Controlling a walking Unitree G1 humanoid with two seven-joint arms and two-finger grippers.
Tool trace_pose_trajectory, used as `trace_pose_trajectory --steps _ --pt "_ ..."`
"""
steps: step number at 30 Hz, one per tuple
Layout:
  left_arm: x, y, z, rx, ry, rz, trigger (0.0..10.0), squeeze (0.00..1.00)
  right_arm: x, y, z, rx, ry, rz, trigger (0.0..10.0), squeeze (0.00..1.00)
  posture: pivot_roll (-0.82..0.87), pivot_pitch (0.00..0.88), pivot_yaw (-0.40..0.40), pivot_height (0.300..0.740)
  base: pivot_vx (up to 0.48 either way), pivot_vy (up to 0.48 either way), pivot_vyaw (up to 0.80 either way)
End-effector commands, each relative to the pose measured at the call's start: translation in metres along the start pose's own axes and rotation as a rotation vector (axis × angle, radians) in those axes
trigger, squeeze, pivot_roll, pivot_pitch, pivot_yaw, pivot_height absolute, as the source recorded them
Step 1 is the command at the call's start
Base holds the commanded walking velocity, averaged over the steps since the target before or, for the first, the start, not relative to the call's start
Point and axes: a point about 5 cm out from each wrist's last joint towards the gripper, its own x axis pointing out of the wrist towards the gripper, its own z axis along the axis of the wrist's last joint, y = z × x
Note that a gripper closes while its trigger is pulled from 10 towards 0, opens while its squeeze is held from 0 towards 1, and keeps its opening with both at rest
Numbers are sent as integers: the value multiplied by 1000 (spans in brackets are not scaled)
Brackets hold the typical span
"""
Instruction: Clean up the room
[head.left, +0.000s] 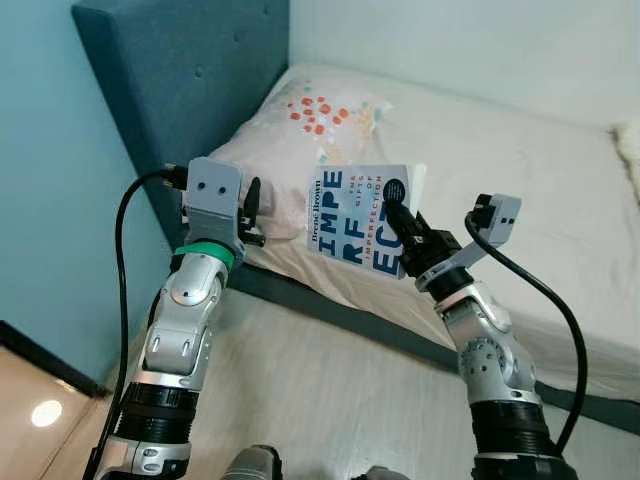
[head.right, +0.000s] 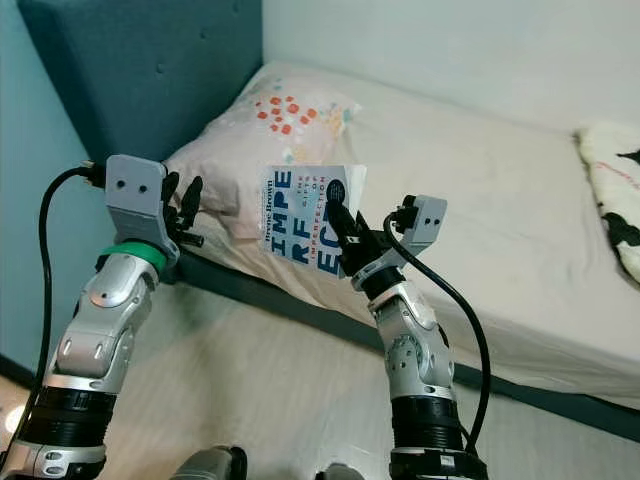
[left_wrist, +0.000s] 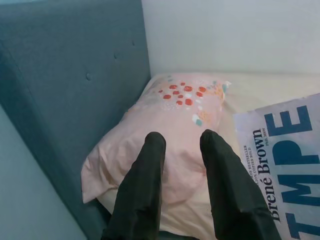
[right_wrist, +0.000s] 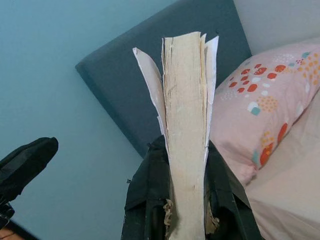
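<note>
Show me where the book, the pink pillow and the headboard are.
book (head.left: 355, 220), left eye view, middle of its cover.
pink pillow (head.left: 300, 130), left eye view, patterned top.
headboard (head.left: 180, 80), left eye view, padded front.

Mattress (head.left: 520, 170) open beyond pillow (head.left: 300, 140) – headboard (head.left: 180, 90) blocks left – book (head.left: 362, 220) fills middle

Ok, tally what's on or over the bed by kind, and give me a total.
Books: 1, the book, held in the right tool
Pillows: 1, the pink pillow by the headboard
Patterned soft items: 1, at the bed's far end, kind unclear
Total: 3
</note>
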Motion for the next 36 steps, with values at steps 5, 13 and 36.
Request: trace_pose_trajectory --steps 5,13,36 --pt "0 -5 -6 -4 36 -14 10000 0 -2 -3 6 -12 -25 -9 10000 0 -31 3 14 740 0 0 0" --pt "-1 -4 -5 5 15 -15 10000 0 -2 0 4 -34 -12 8 10000 0 -32 3 14 740 98 0 0" --pt "0 -5 -5 10 11 -11 10000 0 0 -1 5 -54 -17 6 10000 0 -33 0 12 740 410 0 197"
